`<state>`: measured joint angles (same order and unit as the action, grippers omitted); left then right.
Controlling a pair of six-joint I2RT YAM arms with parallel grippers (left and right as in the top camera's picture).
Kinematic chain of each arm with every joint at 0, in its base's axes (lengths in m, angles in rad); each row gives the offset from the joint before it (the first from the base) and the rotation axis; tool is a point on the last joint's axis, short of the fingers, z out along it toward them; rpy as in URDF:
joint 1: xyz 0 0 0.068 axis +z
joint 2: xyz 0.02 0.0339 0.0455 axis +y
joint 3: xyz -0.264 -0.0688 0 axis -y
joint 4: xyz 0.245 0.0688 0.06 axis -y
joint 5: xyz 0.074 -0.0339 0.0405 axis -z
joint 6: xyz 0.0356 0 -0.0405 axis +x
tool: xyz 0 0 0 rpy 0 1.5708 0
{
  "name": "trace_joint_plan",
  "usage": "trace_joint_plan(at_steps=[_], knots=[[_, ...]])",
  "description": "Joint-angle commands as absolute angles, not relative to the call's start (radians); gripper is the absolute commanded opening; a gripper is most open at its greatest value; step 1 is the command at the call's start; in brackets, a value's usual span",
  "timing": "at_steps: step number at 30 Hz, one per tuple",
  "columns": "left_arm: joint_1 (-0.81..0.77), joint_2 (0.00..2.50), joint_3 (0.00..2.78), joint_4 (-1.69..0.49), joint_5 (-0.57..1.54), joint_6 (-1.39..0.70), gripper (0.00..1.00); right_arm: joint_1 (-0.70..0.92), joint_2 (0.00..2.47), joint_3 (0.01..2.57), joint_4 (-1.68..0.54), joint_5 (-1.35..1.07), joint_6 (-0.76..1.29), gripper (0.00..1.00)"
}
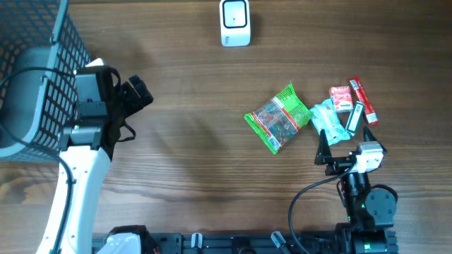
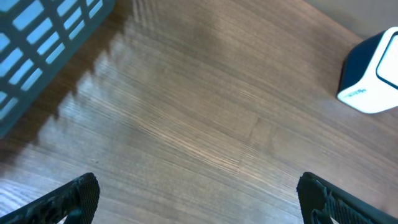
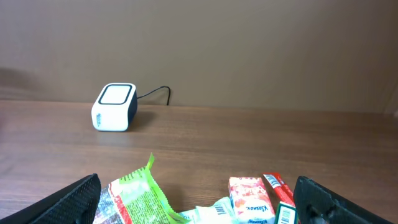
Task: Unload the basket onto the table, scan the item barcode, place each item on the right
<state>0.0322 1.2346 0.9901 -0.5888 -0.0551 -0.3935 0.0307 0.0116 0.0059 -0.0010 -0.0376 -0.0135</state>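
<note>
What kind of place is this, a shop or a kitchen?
Probably a pretend shop checkout set up for robots. There's a white scanner at the back, a green snack bag with other small packets beside it, and a mesh basket at the side.

The white scanner [image 1: 234, 22] stands window up. Well apart from it lies the crumpled green bag [image 1: 278, 117], flat; farther from the scanner, a pale blue packet [image 1: 329, 121], pink box [image 1: 342, 98] and red stick [image 1: 363, 100] cluster together.
</note>
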Motion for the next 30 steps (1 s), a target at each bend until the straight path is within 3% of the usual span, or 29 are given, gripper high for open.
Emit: trace_joint_plan(at_steps=[1, 10, 18, 22, 25, 30], knots=[[0.037, 1.061, 0.993, -0.633, -0.061, -0.374, 1.0, 0.027, 0.004, 0.005, 0.002, -0.053, -0.026, 1.0], [0.037, 0.429, 0.993, -0.704, -0.062, -0.373, 1.0, 0.027, 0.004, 0.005, 0.002, -0.053, -0.026, 1.0], [0.084, 0.101, 0.973, -0.974, -0.073, -0.373, 1.0, 0.027, 0.004, 0.005, 0.002, -0.053, -0.026, 1.0], [0.089, 0.004, 0.927, -0.984, -0.073, -0.373, 1.0, 0.027, 0.004, 0.005, 0.002, -0.053, -0.026, 1.0], [0.088, 0.004, 0.884, -0.874, -0.059, -0.374, 1.0, 0.027, 0.004, 0.005, 0.002, -0.053, -0.026, 1.0], [0.088, 0.004, 0.677, -0.263, 0.031, -0.373, 1.0, 0.027, 0.004, 0.005, 0.002, -0.053, -0.026, 1.0]])
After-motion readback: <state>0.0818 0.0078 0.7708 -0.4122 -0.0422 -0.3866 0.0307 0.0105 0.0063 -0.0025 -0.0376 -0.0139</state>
